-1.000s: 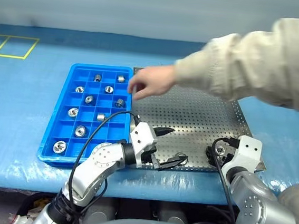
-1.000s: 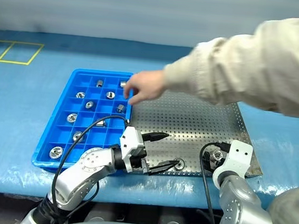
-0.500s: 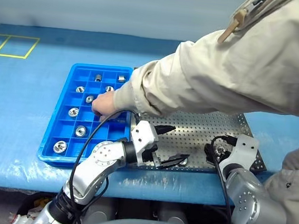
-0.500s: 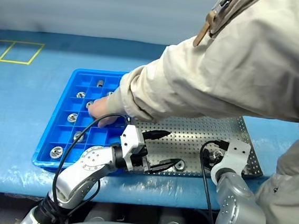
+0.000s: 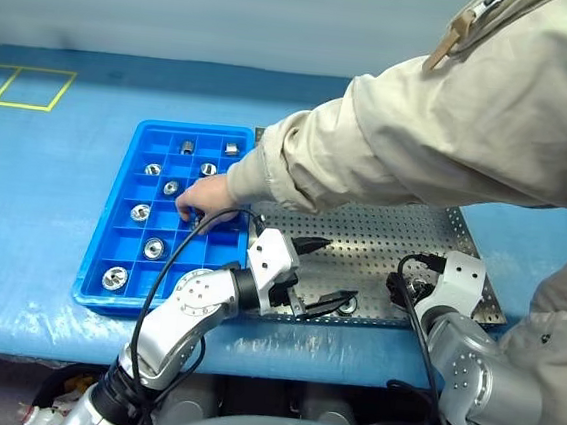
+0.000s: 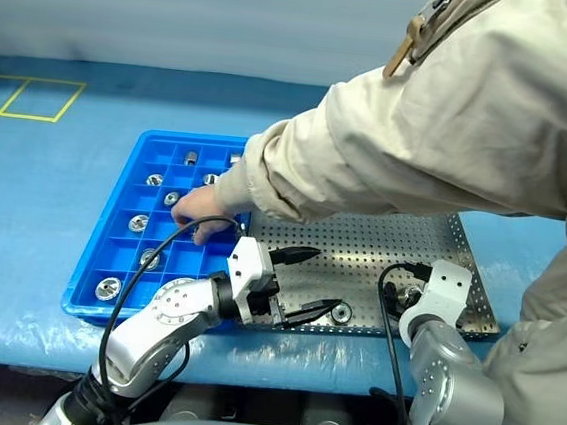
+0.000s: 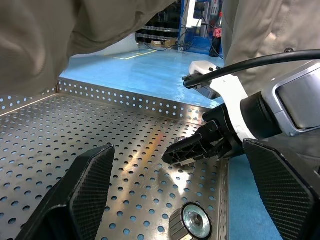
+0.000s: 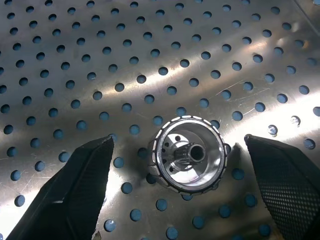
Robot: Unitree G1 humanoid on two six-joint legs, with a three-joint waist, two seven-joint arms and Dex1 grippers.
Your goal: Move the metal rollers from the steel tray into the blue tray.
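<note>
The steel tray (image 5: 392, 233) is the landmark; the blue tray (image 5: 111, 226) lies touching its left edge, with metal rollers (image 5: 140, 213) spread among its compartments; a person's hand (image 5: 204, 200) reaches across the steel tray into the blue tray; the left gripper (image 5: 320, 273) hovers over the steel tray's near edge, a roller (image 7: 194, 221) below its fingers; the right gripper (image 8: 175, 185) sits over the near right corner, straddling another roller (image 8: 189, 154).

A blue-covered table (image 5: 44, 199) carries the blue tray (image 5: 109, 246) beside the steel tray (image 5: 392, 233).
</note>
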